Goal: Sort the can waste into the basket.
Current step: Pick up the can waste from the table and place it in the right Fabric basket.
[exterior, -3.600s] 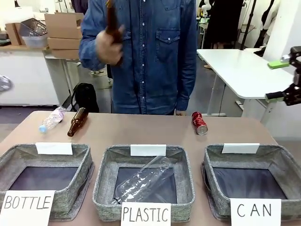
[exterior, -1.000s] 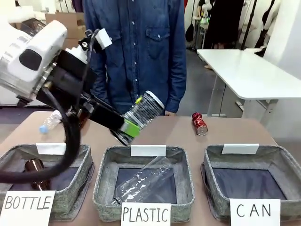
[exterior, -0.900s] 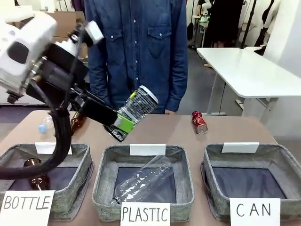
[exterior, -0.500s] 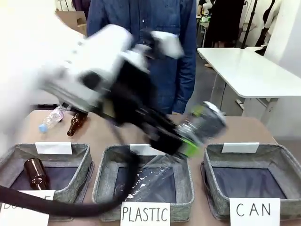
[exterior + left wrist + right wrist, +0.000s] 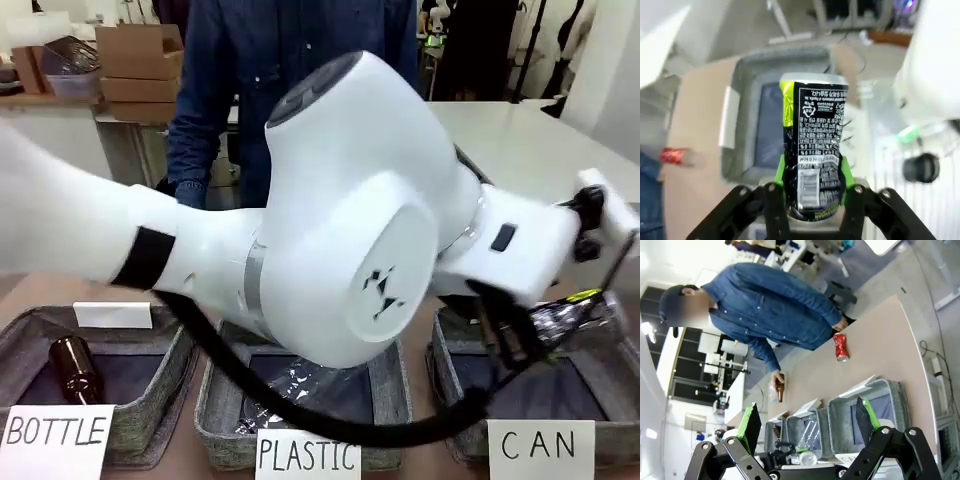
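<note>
Clamping can (image 5: pixel 817 125) in left tool (image 5: pixel 813 173), end-on toward basket (image 5: pixel 746 80)

The left arm (image 5: pixel 340 220) reaches across from the left, blocking much of the table; its gripper (image 5: pixel 548 325) hangs over the basket (image 5: pixel 620 447) signed "CAN", clamped on a crushed can (image 5: pixel 572 315); a clear bottle (image 5: pixel 300 385) lies in the "PLASTIC" basket (image 5: pixel 225 440); a brown bottle (image 5: pixel 75 365) lies in the "BOTTLE" basket (image 5: pixel 145 425); a person in denim (image 5: pixel 215 90) stands behind.

The left arm (image 5: pixel 340 220) hides much of the basket (image 5: pixel 618 440) in the front view. The red can (image 5: pixel 674 156) is clear in the right wrist view. The base of the held can (image 5: pixel 817 145) is hidden between the fingers (image 5: pixel 781 175).
</note>
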### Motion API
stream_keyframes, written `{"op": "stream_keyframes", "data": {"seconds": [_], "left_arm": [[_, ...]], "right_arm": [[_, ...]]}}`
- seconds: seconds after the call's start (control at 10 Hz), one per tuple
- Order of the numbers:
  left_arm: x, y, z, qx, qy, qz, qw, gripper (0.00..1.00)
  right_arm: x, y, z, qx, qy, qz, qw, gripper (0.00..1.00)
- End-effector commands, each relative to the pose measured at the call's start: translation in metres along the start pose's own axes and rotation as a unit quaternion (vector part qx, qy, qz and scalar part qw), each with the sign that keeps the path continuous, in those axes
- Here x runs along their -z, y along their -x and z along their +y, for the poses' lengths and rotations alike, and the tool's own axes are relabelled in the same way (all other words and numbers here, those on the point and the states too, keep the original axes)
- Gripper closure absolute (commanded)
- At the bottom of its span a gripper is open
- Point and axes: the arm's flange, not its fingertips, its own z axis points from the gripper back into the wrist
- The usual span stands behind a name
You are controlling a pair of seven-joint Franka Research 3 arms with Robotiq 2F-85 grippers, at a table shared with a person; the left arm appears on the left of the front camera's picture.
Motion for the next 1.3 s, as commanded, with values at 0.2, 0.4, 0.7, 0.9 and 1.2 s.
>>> {"op": "stream_keyframes", "data": {"seconds": [0.2, 0.4, 0.7, 0.9, 1.2], "left_arm": [[0.121, -0.034, 0.026, 0.01, -0.002, 0.08, 0.997, 0.55], [0.124, -0.038, 0.027, 0.013, -0.007, 0.082, 0.997, 0.55], [0.125, -0.042, 0.032, 0.003, -0.037, 0.033, 0.999, 0.31], [0.133, -0.043, 0.034, 0.003, -0.062, 0.012, 0.998, 0.0], [0.132, -0.036, 0.035, 0.001, -0.061, 0.02, 0.998, 0.0]], "right_arm": [[-0.004, -0.001, 0.002, 0.006, 0.001, -0.003, 1.0, 0.0], [-0.004, -0.001, 0.002, 0.006, 0.001, -0.003, 1.0, 0.0], [-0.004, -0.001, 0.002, 0.006, 0.001, -0.003, 1.0, 0.0], [-0.004, -0.001, 0.002, 0.006, 0.001, -0.003, 1.0, 0.0], [-0.004, -0.001, 0.002, 0.006, 0.001, -0.003, 1.0, 0.0]]}}
